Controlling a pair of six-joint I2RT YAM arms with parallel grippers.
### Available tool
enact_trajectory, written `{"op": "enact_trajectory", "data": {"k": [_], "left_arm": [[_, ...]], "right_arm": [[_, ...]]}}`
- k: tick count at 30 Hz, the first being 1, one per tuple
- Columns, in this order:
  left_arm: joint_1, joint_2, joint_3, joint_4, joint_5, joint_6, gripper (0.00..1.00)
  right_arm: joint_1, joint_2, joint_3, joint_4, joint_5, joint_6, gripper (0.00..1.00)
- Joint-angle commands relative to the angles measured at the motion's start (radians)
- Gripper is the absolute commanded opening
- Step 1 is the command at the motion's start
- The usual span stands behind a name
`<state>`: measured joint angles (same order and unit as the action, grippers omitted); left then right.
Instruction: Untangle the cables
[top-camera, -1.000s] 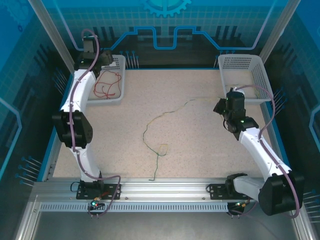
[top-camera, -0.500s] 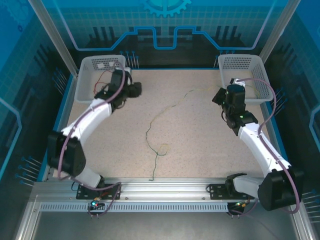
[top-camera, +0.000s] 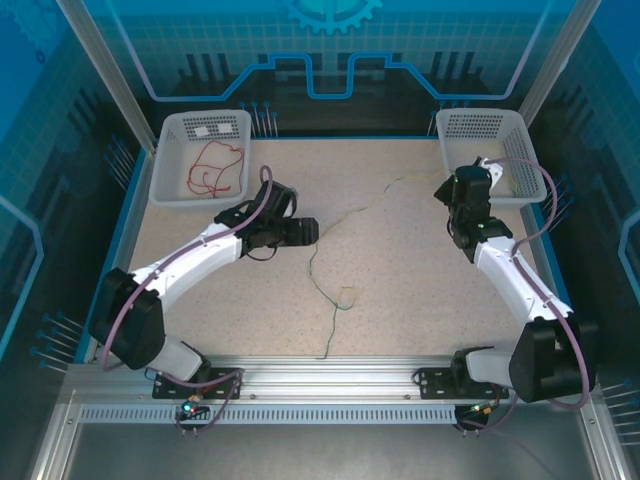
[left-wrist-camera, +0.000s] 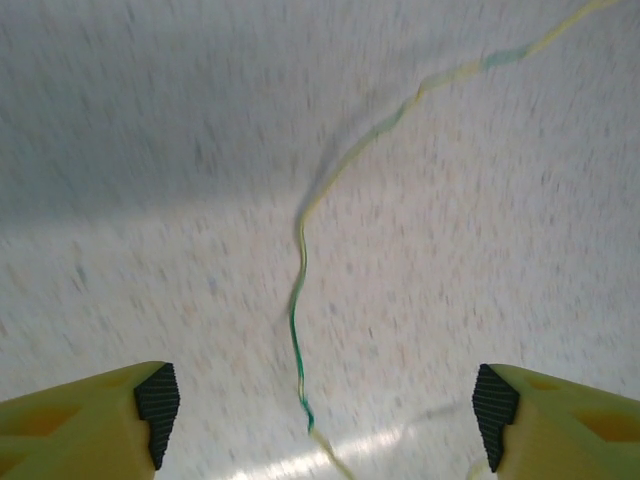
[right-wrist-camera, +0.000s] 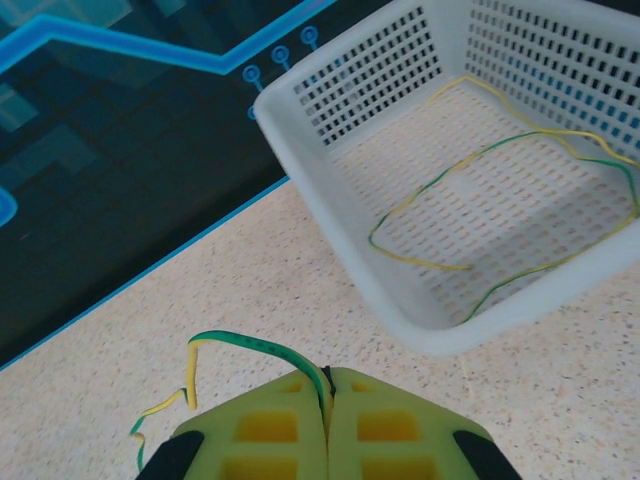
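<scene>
Left jaws wide open over the yellow-green cable (left-wrist-camera: 297, 300) on the tabletop (left-wrist-camera: 150, 150), my right jaws pinched shut on it by the basket (right-wrist-camera: 340, 240).

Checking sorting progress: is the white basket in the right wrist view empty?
No, a thin yellow-green cable lies looped on the floor of the white basket.

We find the tabletop (left-wrist-camera: 150, 120) blurred in the left wrist view, and the yellow-green cable (left-wrist-camera: 298, 270) leaves it at the top right corner. The far-right basket (right-wrist-camera: 330, 200) is cut off by the right wrist view's edge.
</scene>
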<state>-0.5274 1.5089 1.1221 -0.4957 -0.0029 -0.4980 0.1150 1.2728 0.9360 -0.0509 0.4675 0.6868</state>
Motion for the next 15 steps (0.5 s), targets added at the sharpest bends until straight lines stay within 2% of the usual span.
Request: {"op": "enact_trajectory", "data": {"k": [1, 5, 8, 12, 15], "left_arm": [[-0.026, 0.032, -0.027, -0.143, 0.146, -0.131, 0.83], [-0.069, 0.067, -0.089, -0.127, 0.228, -0.175, 0.86], [-0.093, 0.115, -0.156, -0.011, 0.283, -0.208, 0.86], [-0.112, 0.189, -0.174, 0.115, 0.294, -0.238, 0.85], [-0.121, 0.265, -0.156, 0.184, 0.295, -0.249, 0.76]], "right_arm": [[-0.02, 0.019, 0.025, -0.006, 0.049, 0.045, 0.0], [-0.016, 0.018, 0.027, 0.006, 0.037, 0.049, 0.0], [-0.014, 0.014, 0.017, 0.018, 0.014, 0.053, 0.0], [-0.009, -0.004, 0.005, 0.023, -0.003, 0.06, 0.0], [-0.004, -0.027, -0.002, 0.022, -0.024, 0.063, 0.0]]}}
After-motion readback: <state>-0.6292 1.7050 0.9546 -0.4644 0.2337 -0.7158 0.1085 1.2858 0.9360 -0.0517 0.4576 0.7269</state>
